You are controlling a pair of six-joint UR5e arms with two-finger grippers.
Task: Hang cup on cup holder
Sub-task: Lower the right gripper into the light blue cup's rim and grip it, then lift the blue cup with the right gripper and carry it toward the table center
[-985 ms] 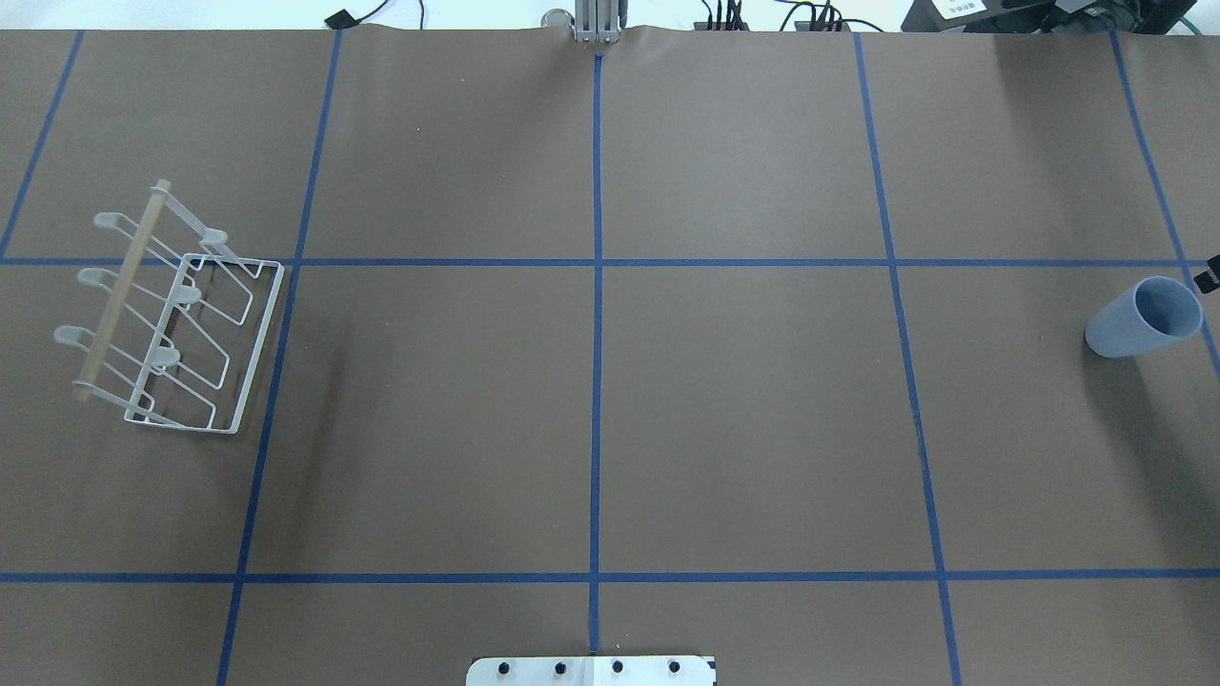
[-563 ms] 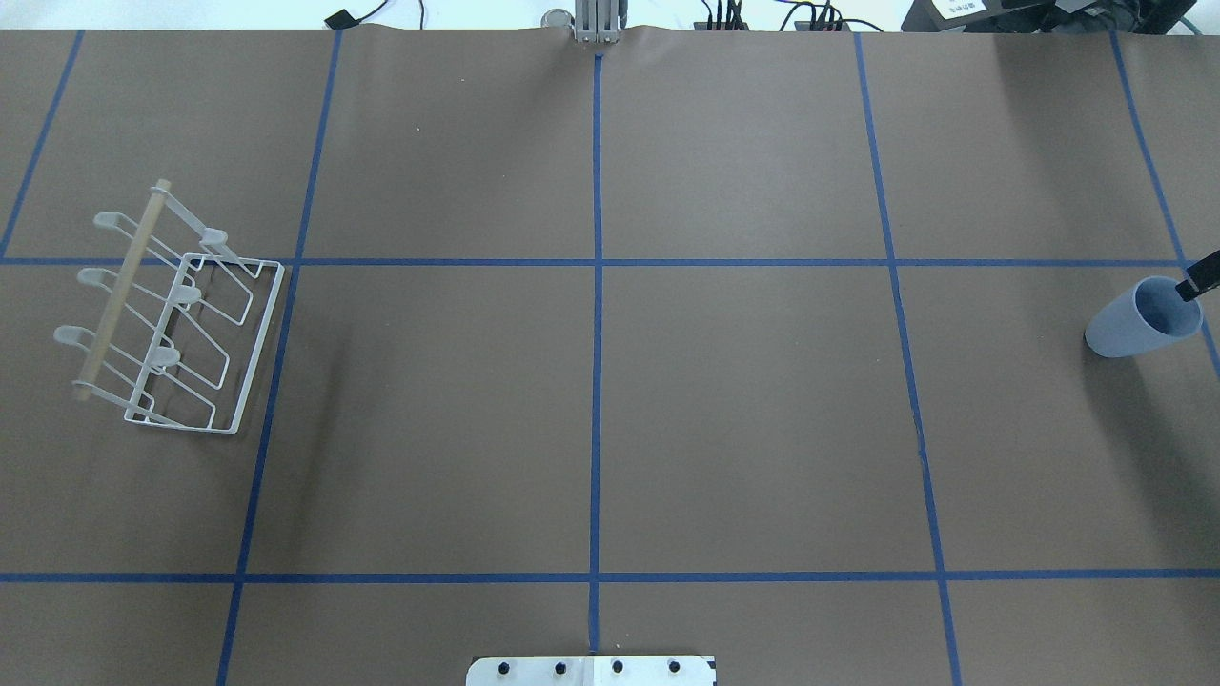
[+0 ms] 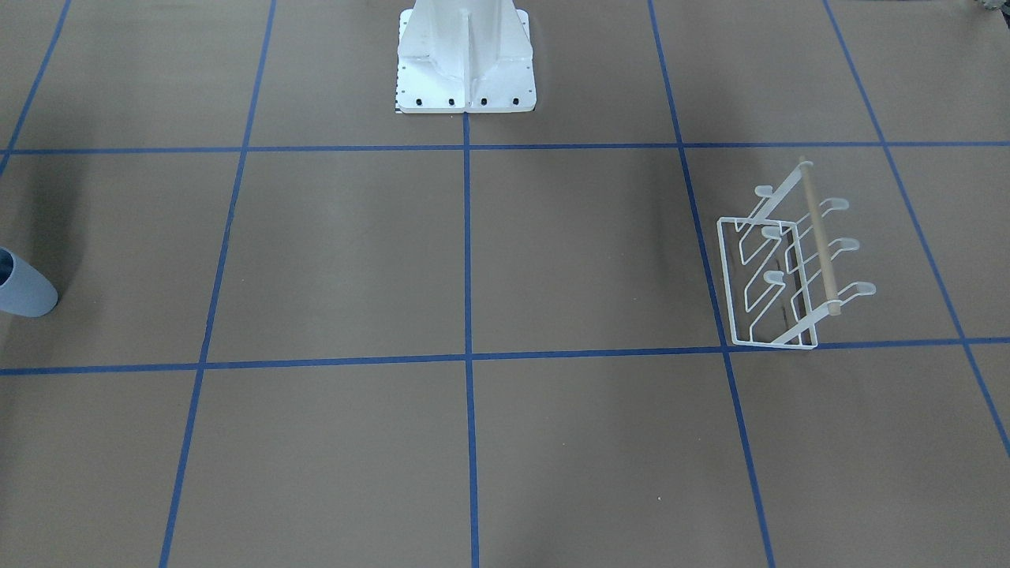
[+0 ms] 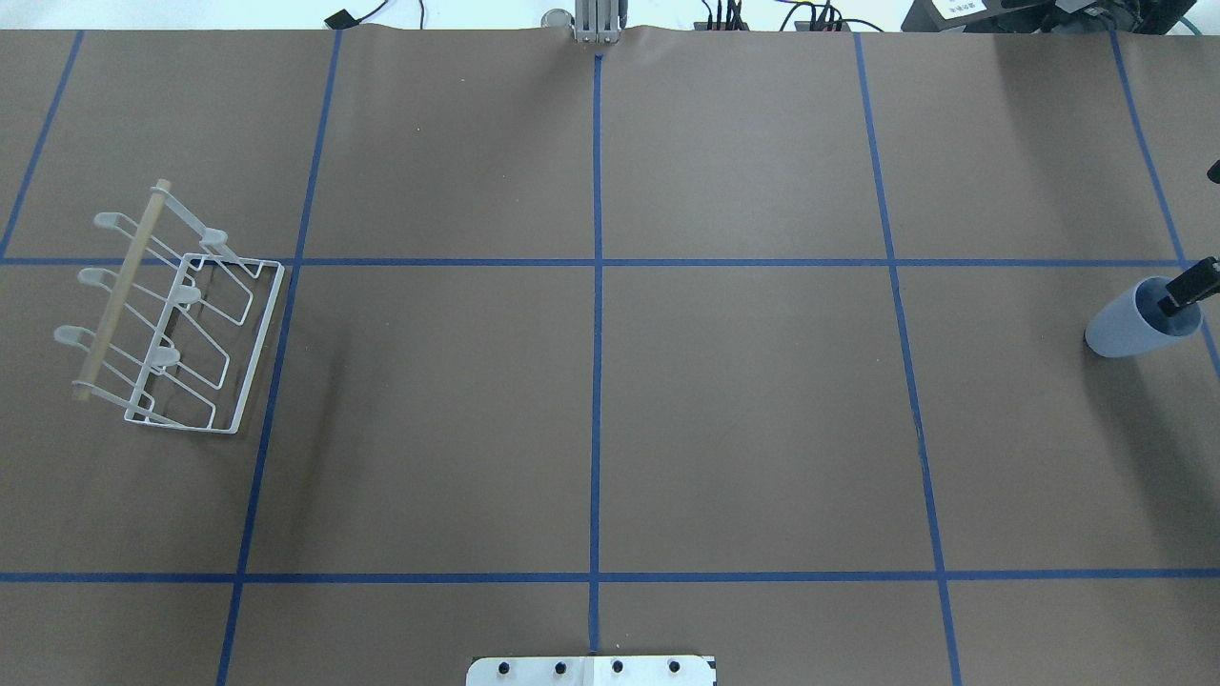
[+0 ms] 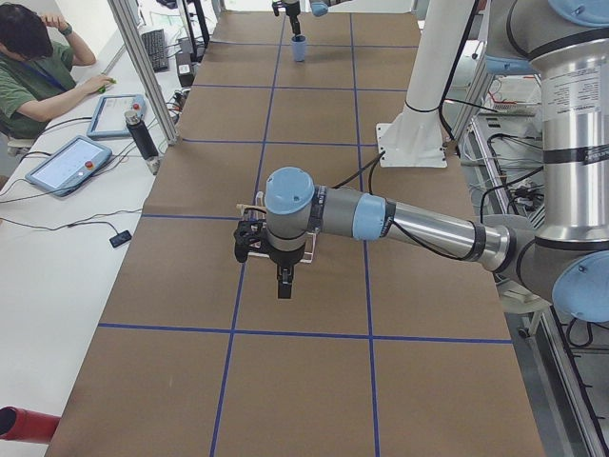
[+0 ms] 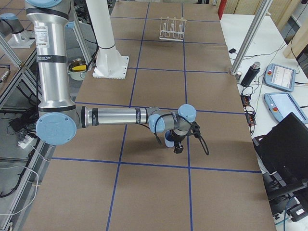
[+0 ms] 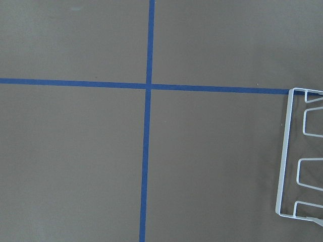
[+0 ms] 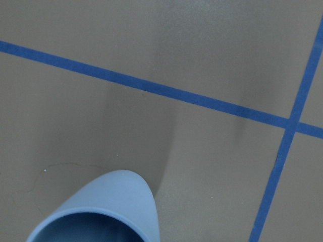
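Note:
The pale blue cup (image 4: 1125, 329) stands upright at the table's far right; it also shows in the front view (image 3: 24, 293), the right side view (image 6: 168, 139) and the right wrist view (image 8: 106, 201). My right gripper (image 4: 1184, 290) comes in from the right edge, one black finger over the cup's mouth, and looks open. The white wire cup holder (image 4: 181, 314) with its wooden rod stands at the far left (image 3: 789, 268) (image 6: 173, 30) (image 7: 300, 156). My left gripper (image 5: 284, 284) hangs above the table beside the holder; I cannot tell if it is open.
The robot's white base plate (image 4: 591, 670) (image 3: 465, 63) sits mid-table at the near edge. Blue tape lines grid the brown table. An operator (image 5: 38, 67) sits with tablets (image 5: 71, 162) beyond the far edge. A laptop (image 6: 284, 144) stands beyond the far edge, toward the right.
My right gripper's finger has moved in from the right edge and now reaches over the cup's mouth. The cup and the cup holder have not moved.

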